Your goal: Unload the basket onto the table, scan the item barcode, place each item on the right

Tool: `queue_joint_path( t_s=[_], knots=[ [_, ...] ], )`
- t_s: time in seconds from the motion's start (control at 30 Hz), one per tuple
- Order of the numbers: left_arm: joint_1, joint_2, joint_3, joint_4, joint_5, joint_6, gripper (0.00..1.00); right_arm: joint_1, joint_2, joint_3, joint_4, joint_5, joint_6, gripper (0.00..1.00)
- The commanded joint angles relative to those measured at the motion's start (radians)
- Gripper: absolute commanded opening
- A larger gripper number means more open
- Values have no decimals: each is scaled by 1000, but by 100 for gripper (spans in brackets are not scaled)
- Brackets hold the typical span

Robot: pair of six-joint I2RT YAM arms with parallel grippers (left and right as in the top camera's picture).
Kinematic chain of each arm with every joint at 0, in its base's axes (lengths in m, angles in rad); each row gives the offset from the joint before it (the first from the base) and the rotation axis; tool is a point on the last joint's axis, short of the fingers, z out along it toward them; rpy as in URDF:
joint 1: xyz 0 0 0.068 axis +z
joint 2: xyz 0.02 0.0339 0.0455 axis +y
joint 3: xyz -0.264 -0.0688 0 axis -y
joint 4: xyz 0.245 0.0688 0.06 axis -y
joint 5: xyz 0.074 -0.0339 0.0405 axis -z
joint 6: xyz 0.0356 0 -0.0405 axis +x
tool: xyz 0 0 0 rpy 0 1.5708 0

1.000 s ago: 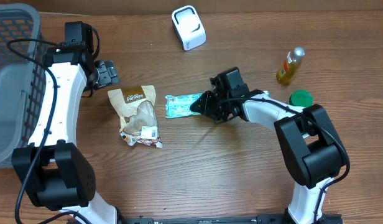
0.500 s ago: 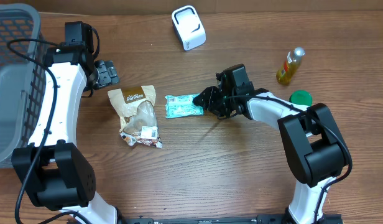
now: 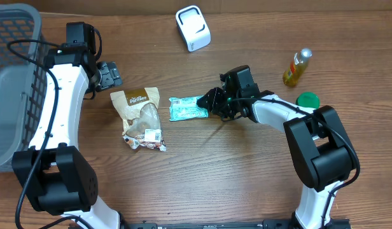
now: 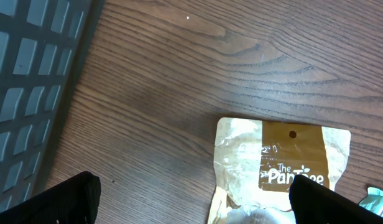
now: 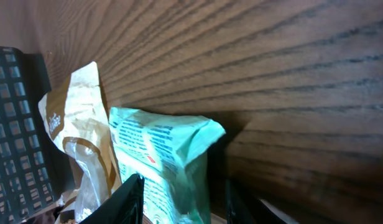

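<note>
A teal snack packet (image 3: 186,108) lies flat at the middle of the table. My right gripper (image 3: 212,105) reaches in from the right and is part open around its right end. In the right wrist view the packet (image 5: 160,155) fills the space between the two black fingers of the gripper (image 5: 182,199). A white barcode scanner (image 3: 193,27) stands at the back of the table. My left gripper (image 3: 110,74) hangs open above the table, just behind a brown pouch (image 3: 140,114). Nothing is between the fingers of the left gripper (image 4: 191,202).
The brown pouch (image 4: 285,162) lies just left of the packet and carries a white label (image 3: 153,135). A grey basket (image 3: 11,76) fills the left edge. A small yellow bottle (image 3: 297,67) and a green lid (image 3: 307,100) stand at the right.
My right gripper has shifted a little at the packet's right end. The packet and the left arm have not moved.
</note>
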Motion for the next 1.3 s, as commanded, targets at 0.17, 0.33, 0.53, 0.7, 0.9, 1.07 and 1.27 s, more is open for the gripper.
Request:
queue_joint_path(
  t_s=[0.17, 0.33, 0.53, 0.7, 0.9, 1.07, 1.27],
  knots=[
    [-8, -17, 8, 1, -13, 4, 99, 24, -10, -7, 5, -5, 3, 38],
    [-8, -17, 8, 1, -13, 4, 100, 32, -9, -7, 0, 22, 3, 38],
    [-8, -17, 8, 1, -13, 4, 100, 32, -8, -7, 0, 22, -1, 33],
    [-8, -17, 8, 1, -13, 4, 99, 32, 12, -7, 0, 21, 0, 33],
    [-8, -17, 8, 1, -13, 4, 99, 32, 21, -7, 1, 14, 0, 22],
    [-8, -17, 8, 1, -13, 4, 100, 32, 21, -7, -4, -21, 0, 9],
    [-8, -17, 8, 1, -13, 4, 100, -43, 11, -6, -1, -219, -14, 4]
  ],
)
